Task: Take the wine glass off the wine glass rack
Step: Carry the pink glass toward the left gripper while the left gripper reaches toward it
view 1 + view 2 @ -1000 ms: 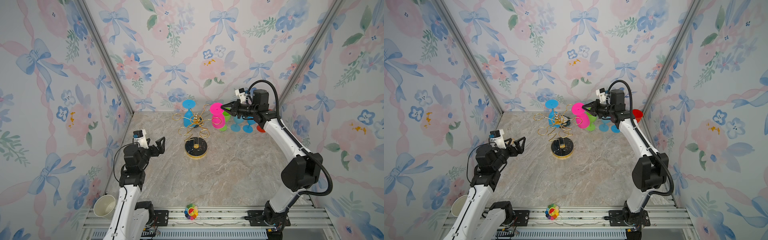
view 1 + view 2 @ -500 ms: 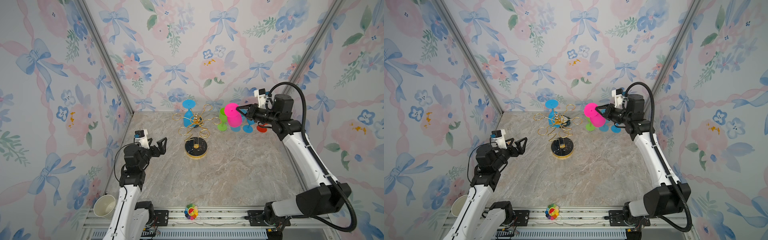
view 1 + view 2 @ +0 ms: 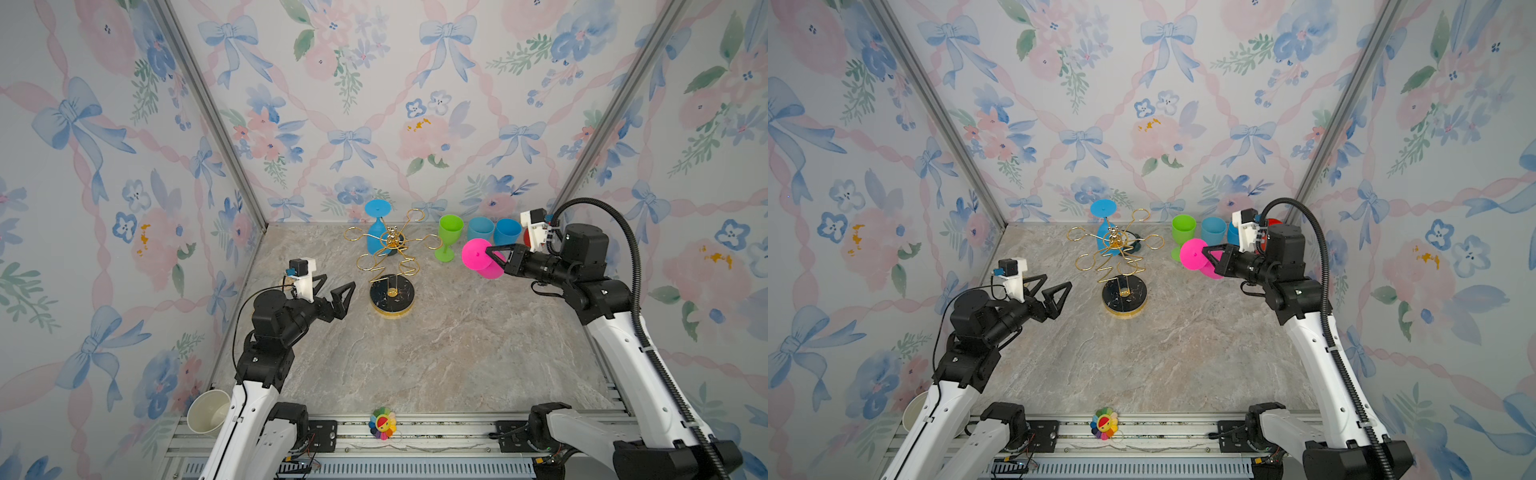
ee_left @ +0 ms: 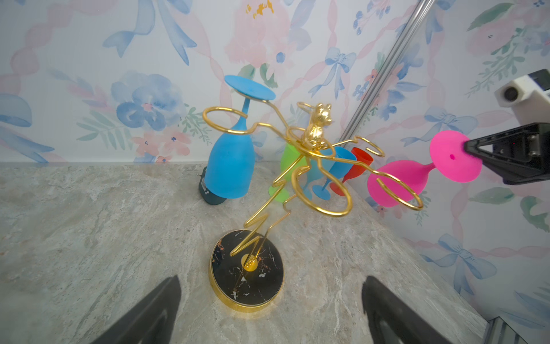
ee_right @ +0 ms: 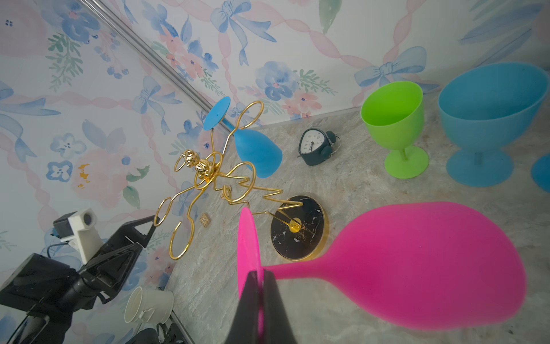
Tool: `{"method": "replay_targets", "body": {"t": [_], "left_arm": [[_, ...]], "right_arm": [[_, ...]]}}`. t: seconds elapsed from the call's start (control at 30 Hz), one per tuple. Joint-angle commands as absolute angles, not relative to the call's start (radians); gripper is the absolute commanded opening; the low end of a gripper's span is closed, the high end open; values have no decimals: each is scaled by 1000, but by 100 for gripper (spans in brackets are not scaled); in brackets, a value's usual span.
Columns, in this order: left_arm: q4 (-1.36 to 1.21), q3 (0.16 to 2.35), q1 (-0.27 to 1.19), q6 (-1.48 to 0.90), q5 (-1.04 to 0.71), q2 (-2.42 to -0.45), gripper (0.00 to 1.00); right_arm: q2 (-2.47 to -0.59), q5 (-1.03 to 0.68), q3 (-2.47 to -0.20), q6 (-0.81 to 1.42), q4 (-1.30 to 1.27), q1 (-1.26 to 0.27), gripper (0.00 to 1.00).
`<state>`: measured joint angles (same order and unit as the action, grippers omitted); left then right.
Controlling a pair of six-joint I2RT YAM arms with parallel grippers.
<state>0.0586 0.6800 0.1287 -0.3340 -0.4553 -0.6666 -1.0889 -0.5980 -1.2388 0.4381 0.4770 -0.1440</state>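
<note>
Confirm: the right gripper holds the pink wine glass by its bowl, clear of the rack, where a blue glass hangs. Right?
Not the bowl: the right wrist view shows the right gripper shut on the round foot of the pink wine glass. It is clear of the wine glass rack, where a blue glass hangs.

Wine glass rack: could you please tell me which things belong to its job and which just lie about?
Job: gold wire rack, black round base; pink wine glass in the right gripper; blue wine glass hanging on it.
Lying about: green goblet; two blue goblets; red goblet; dark alarm clock; white mug; rainbow flower toy.
</note>
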Motion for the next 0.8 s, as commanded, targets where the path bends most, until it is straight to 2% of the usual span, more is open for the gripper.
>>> {"method": "replay_targets", "body": {"t": [0.0, 0.13, 0.5, 0.6, 0.77], "left_arm": [[115, 737, 164, -333, -519, -634, 97], [115, 767, 281, -368, -540, -642, 96], [112, 907, 871, -360, -236, -812, 94], [113, 955, 953, -356, -196, -882, 92], [110, 1005, 966, -405, -217, -986, 87]], "right_arm": [[-1025, -570, -1184, 371, 523, -148, 3], [-962, -556, -1128, 343, 526, -153, 2], [-826, -561, -1030, 277, 485, -234, 0], [-791, -573, -1015, 257, 483, -262, 0], [-729, -614, -980, 250, 454, -292, 0]]}}
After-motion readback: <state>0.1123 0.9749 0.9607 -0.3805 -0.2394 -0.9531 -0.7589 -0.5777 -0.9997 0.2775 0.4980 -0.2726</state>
